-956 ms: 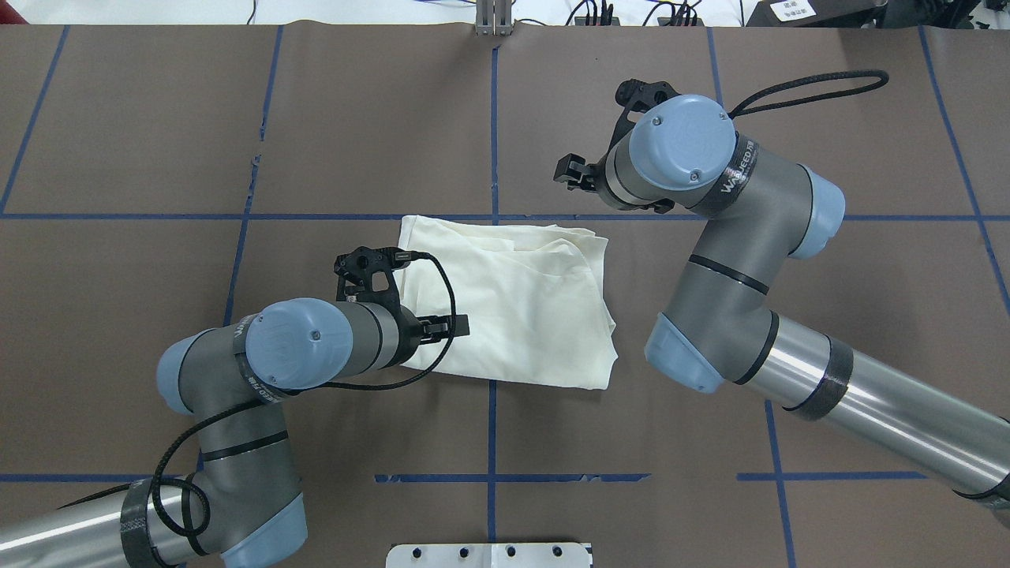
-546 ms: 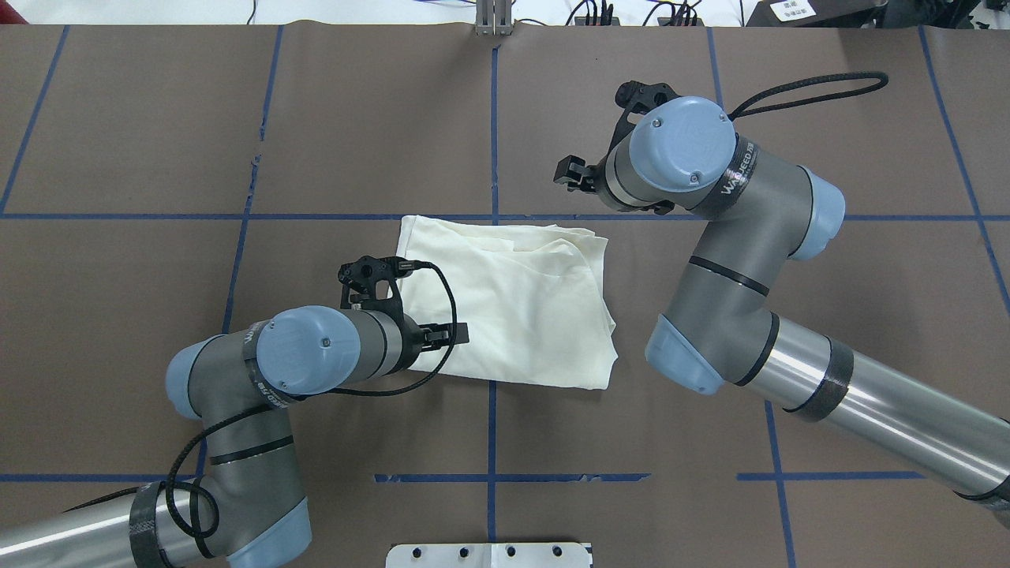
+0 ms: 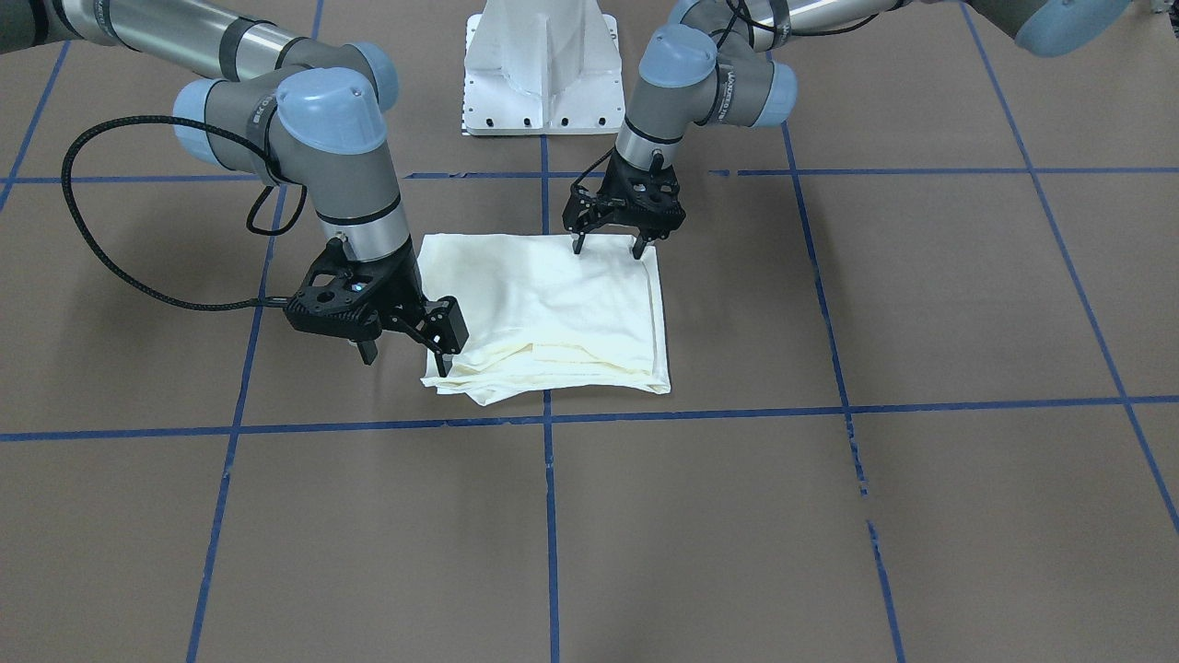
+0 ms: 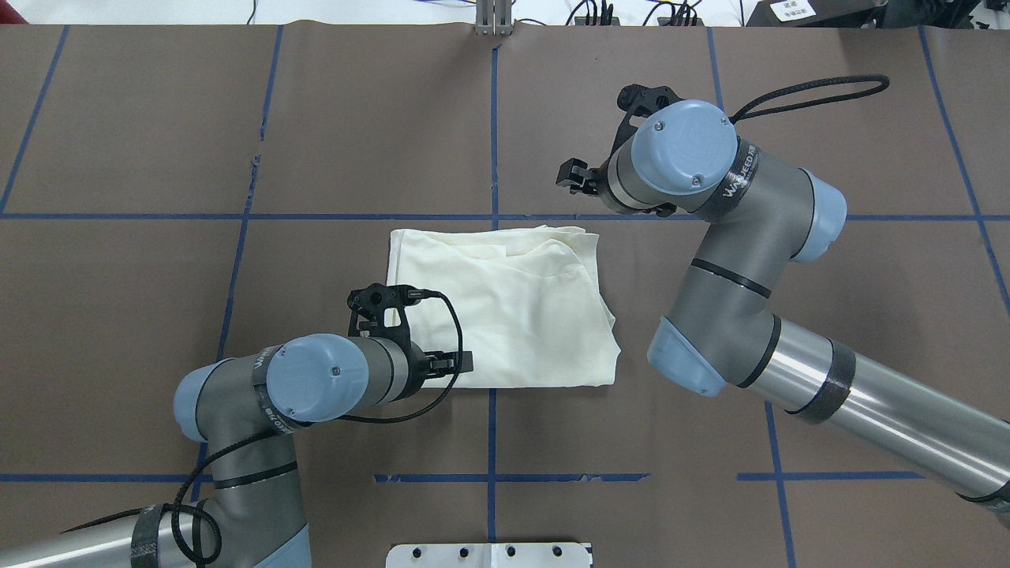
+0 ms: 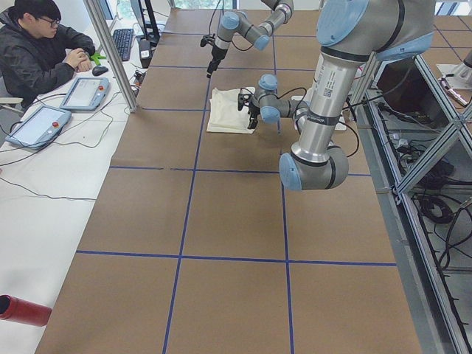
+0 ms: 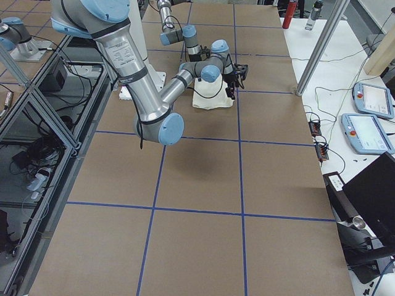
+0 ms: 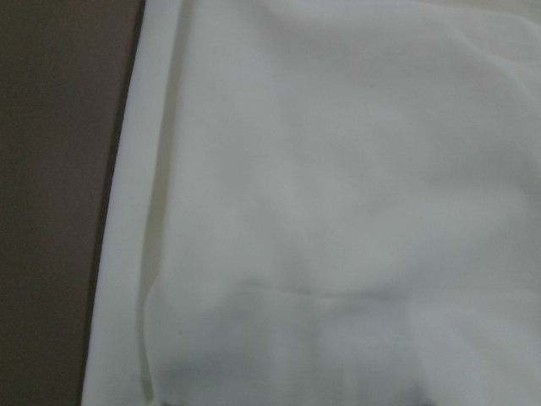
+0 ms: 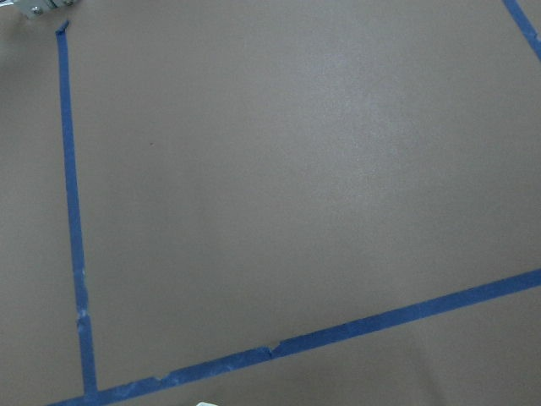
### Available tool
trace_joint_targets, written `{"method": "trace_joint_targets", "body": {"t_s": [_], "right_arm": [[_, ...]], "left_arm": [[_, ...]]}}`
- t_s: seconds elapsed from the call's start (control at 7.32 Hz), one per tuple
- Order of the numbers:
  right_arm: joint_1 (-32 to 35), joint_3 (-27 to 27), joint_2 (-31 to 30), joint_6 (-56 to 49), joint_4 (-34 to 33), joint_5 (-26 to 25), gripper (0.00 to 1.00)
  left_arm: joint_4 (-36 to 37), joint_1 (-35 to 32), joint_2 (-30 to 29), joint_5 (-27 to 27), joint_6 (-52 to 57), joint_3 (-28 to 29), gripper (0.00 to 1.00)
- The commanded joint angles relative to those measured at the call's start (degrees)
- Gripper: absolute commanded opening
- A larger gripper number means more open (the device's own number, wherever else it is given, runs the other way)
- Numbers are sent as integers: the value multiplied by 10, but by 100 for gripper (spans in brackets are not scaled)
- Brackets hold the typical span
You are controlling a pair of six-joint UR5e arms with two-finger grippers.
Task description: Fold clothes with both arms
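The bench (image 4: 355, 118) wears a brown sheet, marked into large squares by blue tape (image 4: 494, 118). Along the operators' side runs a white desk (image 5: 51, 169), where a person (image 5: 40, 51) sits among grey pendants (image 5: 85, 92). A metal post (image 5: 112, 55) stands between desk and bench. A white base (image 3: 539, 69) sits at the bench's edge on the robot's side.

The shirt (image 4: 521, 315) lies near the bench's middle, folded to a rough rectangle with the plain cream side up, just on the robot's side of a tape line. Its stacked layers show along the edge facing the operators, and one corner there pokes out unevenly. Bare bench lies wide on every side of it, most of all to the robot's left and right.

The left end effector (image 3: 607, 249) points down with fingers spread, its tips at the shirt's edge nearest the robot. The right end effector (image 3: 405, 361) is spread too, hovering by the shirt's far corner on the robot's right. One finger is over that corner and the other over bare bench; neither touches the shirt.

In the overhead view the left arm (image 4: 245, 442) covers the shirt's near corner, and the right arm (image 4: 726, 300) hides most of its own fingers. The left wrist view is blurred cloth with a dark strip of bench beside it; the right wrist view shows only bench and tape
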Motion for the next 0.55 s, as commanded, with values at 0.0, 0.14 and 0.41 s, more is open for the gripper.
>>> {"method": "trace_joint_targets", "body": {"t_s": [0.0, 0.14, 0.41], "right_arm": [[0, 2, -1, -6, 0, 2, 100], [-1, 2, 2, -10, -9, 9, 100], [23, 18, 1, -84, -64, 51, 100]], "left_arm": [[10, -10, 1, -2, 10, -36, 100], [49, -23, 1, -2, 43, -63, 100], [132, -68, 9, -25, 117, -130, 100]]}}
